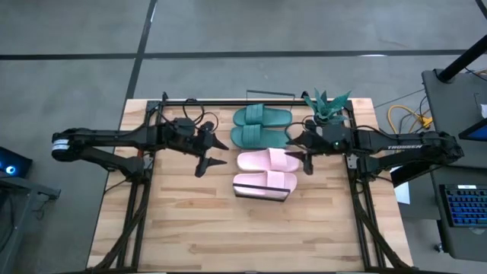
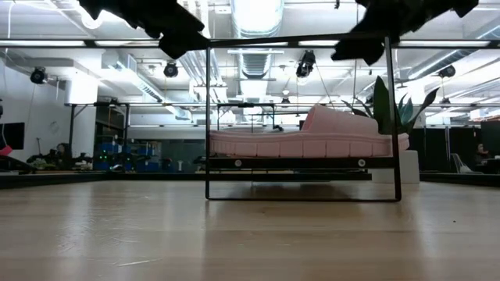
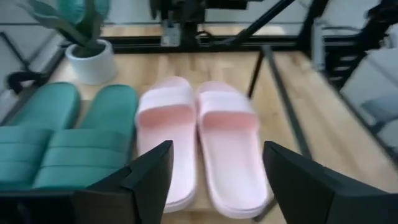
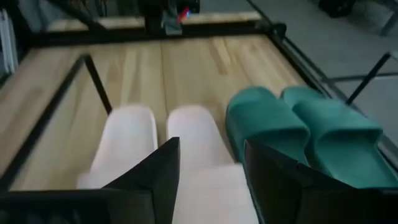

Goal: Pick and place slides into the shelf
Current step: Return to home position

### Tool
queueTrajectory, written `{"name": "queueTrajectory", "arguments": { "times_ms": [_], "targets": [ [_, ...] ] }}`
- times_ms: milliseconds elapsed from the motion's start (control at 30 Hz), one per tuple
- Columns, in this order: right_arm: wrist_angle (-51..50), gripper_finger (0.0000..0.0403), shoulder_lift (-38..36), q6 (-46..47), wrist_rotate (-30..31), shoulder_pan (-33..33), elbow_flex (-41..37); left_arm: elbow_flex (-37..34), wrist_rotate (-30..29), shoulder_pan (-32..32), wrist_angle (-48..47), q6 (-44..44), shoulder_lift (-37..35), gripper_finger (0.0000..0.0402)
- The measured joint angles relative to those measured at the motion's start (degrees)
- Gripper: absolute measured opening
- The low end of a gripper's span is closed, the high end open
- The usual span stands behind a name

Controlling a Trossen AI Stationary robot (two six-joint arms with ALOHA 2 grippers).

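Note:
Four slides lie side by side on the shelf (image 1: 262,197), soles down, and hide its plank top. The two teal slides (image 1: 261,126) are toward the far edge and the two pink slides (image 1: 265,172) are nearer. In the low view a pink slide (image 2: 312,140) rests on the black wire frame (image 2: 208,117). My left gripper (image 1: 212,154) hovers open just left of the pink pair (image 3: 199,137). My right gripper (image 1: 301,151) hovers open just right of it, with the pink (image 4: 186,137) and teal slides (image 4: 298,130) ahead of its fingers.
A small green plant in a white pot (image 1: 328,107) stands at the far right, close behind my right gripper and beside the teal slides. Black frame rails (image 1: 143,183) run along the left and right table edges. The bare wooden tabletop (image 1: 243,236) stretches toward the near edge.

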Motion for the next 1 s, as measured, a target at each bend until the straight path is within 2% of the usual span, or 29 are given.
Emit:
{"name": "queueTrajectory", "arguments": {
  "times_ms": [100, 233, 467, 633, 800, 1000],
  "targets": [
    [2.72, 0.0164, 0.00, 0.37, 0.06, 0.00, -0.12, -2.36, -5.30, -1.13, 1.63, 2.74, -0.10, 0.0200],
    [5.96, 0.0156, 0.02, -2.56, 0.45, 0.02, -1.48, -6.19, -12.83, -1.80, 4.74, 4.89, -1.35, 0.0128],
    [8.32, 0.0142, 0.02, -2.17, 0.45, 0.02, -4.56, -11.73, -13.31, -2.53, 7.21, 6.00, -8.88, 0.0012],
    [10.02, 0.0136, 0.04, -0.54, 0.46, 0.02, -7.54, -19.25, -17.27, -4.88, 11.93, 5.52, -18.99, 0.0012],
    [17.31, 0.0136, 0.07, -0.55, 0.46, 0.02, -11.80, -26.89, -24.70, -8.02, 14.34, 5.59, -29.72, 0.0013],
    [19.44, 0.0135, 0.07, -1.33, 0.44, 0.02, -13.07, -30.18, -25.10, -8.56, 10.34, 5.96, -38.41, 0.0013]
  ]
}}
